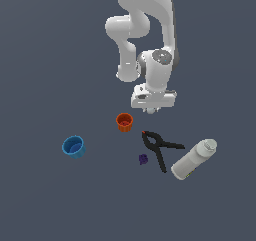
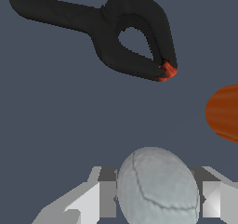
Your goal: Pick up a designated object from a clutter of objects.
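The grey ball (image 2: 158,186) sits between the two pale fingers (image 2: 95,197) of the gripper (image 1: 151,109). In the wrist view it fills the space between them: a pale grey-white, rounded body with a smooth, slightly mottled skin crossed by thin dark seam lines. The fingers press against both its sides, so the gripper is clenched on the ball. In the exterior view only a small pale bit of it shows under the hand, just above the floor, near the orange cup (image 1: 124,121) and close to the red tip of the black clamp (image 1: 159,149). The purple lump (image 1: 143,159), white bottle (image 1: 194,159) and blue cup (image 1: 74,146) lie farther off
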### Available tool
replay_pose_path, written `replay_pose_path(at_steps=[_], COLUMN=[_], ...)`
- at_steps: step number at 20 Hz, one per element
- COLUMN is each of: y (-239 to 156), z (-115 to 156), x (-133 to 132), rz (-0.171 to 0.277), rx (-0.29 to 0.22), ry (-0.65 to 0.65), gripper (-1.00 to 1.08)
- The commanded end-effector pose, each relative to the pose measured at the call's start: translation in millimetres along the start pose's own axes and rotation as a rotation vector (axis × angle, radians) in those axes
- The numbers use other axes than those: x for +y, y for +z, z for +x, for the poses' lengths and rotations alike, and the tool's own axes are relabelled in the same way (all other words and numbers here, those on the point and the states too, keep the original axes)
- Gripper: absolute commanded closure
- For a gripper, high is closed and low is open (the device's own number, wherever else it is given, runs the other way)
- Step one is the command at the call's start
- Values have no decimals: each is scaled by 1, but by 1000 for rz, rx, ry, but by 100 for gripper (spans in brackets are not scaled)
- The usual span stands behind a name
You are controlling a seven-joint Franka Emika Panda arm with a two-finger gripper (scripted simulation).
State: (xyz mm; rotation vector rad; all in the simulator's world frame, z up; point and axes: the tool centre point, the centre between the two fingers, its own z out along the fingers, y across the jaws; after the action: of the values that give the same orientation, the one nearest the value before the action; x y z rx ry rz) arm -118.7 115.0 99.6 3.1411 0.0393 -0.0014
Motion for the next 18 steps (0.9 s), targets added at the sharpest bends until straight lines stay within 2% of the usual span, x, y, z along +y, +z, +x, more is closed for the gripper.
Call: replay_pose_path(at_steps=[1,18], y=[-21,-170], z=[3,27], x=[5,39], rz=[1,5], rx=[0,0], ry=[0,-1], gripper=[108,108])
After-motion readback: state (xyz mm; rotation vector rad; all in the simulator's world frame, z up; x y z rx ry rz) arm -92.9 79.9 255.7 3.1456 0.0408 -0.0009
